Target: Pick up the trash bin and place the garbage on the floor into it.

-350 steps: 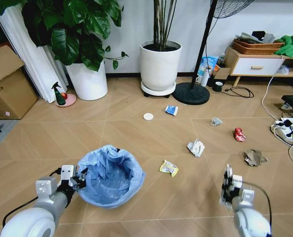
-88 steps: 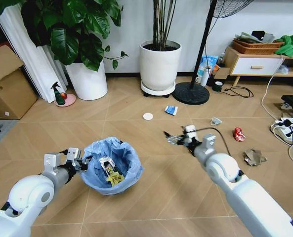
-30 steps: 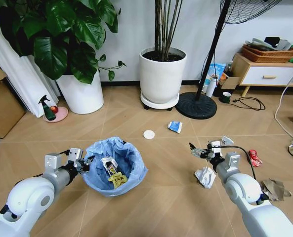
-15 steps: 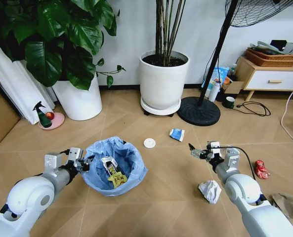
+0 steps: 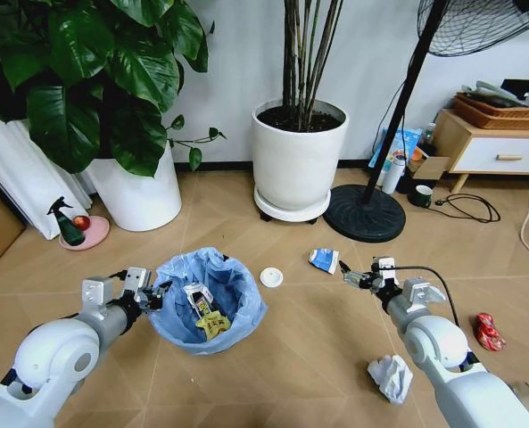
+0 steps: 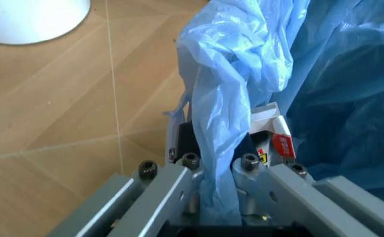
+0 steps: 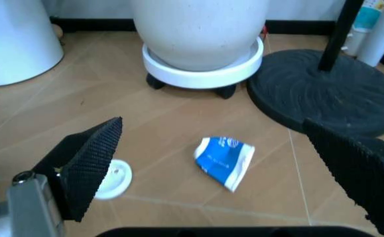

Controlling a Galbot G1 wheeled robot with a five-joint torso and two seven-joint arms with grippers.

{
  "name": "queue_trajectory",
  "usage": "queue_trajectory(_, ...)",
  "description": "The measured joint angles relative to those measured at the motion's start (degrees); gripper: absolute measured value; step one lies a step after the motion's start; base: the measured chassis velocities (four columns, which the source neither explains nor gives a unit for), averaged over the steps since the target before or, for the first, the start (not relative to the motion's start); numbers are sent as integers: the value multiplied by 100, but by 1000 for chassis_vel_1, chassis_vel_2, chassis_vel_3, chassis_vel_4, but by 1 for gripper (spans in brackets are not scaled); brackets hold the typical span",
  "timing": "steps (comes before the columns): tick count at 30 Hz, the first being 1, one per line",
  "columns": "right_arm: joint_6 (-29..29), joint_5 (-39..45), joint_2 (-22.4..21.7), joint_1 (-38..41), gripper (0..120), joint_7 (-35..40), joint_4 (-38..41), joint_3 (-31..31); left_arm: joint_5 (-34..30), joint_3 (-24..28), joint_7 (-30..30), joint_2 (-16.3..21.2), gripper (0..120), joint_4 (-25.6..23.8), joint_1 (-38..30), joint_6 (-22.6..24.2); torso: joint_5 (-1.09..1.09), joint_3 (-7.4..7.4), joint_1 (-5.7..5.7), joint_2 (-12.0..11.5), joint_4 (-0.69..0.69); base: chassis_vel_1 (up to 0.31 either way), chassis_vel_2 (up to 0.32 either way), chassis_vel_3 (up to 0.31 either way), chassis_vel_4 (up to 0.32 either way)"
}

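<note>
The trash bin [image 5: 237, 308], black with a crinkled light-blue bag, hangs from my left gripper [image 5: 152, 294], which is shut on its rim [image 6: 218, 148]. Inside lie a black-white carton [image 5: 195, 297] and a yellow wrapper [image 5: 212, 323]. My right gripper [image 5: 351, 278] is held out open over the floor [image 5: 291, 366], just short of a blue wrapper [image 5: 323, 259]. In the right wrist view that blue wrapper [image 7: 223, 155] lies between the spread pads [image 7: 93, 163], with a white lid [image 7: 113, 178] beside it. Crumpled white paper [image 5: 391, 376] and a red can [image 5: 488, 331] lie to the right.
Two large white plant pots [image 5: 300, 160] [image 5: 139, 192] stand at the back. A fan's black base [image 5: 367, 212] sits right of them. A green spray bottle [image 5: 68, 227] is at far left. A low cabinet [image 5: 500, 152] and cables [image 5: 465, 209] are at the right.
The whole picture has shifted, so the camera has moved closer to the pots. The blue wrapper and white lid now sit nearer my open right gripper. The bin stays held.
</note>
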Motion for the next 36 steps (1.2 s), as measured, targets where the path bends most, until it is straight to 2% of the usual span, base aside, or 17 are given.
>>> queue_trajectory(8, 9, -37, 0, -27, 100, -3, -7, -3, -1, 2, -6, 12, 0, -14, -1, 0, -2, 1, 1, 0, -3, -143, 134, 140, -143)
queue_trajectory(13, -11, -53, -75, -272, 100, -60, 91, 117, -2, -16, -8, -4, 0, -22, 9, 0, -2, 0, 1, 0, 1, -20, 13, 18, -19)
queue_trajectory(17, 7, -88, -190, -586, 100, -457, 180, 375, -1, -29, -1, -39, 0, -22, 10, 0, -1, -1, 0, 0, 0, 13, -3, -4, 7)
queue_trajectory(20, 186, -134, -294, -859, 100, -1093, 202, 671, 15, -94, 19, -102, 0, -29, 63, 0, -1, -1, 0, 1, -4, 0, 0, 0, 0)
queue_trajectory(25, 519, -223, -425, -1143, 100, -1690, 121, 868, 65, -200, 30, -203, 0, -90, 167, 0, -1, -1, 0, 1, 1, 0, 0, 0, 0)
queue_trajectory(30, 604, -280, -484, -1366, 100, -1835, 85, 953, 72, -244, 30, -253, 0, -143, 198, 0, 0, 0, 0, 1, 0, 0, 0, 0, 0)
queue_trajectory(36, 918, -541, -485, -2249, 100, -2106, 70, 1375, 95, -245, 29, -336, 0, -161, 194, 0, -1, 0, 0, 1, -1, 0, 0, 0, 0)
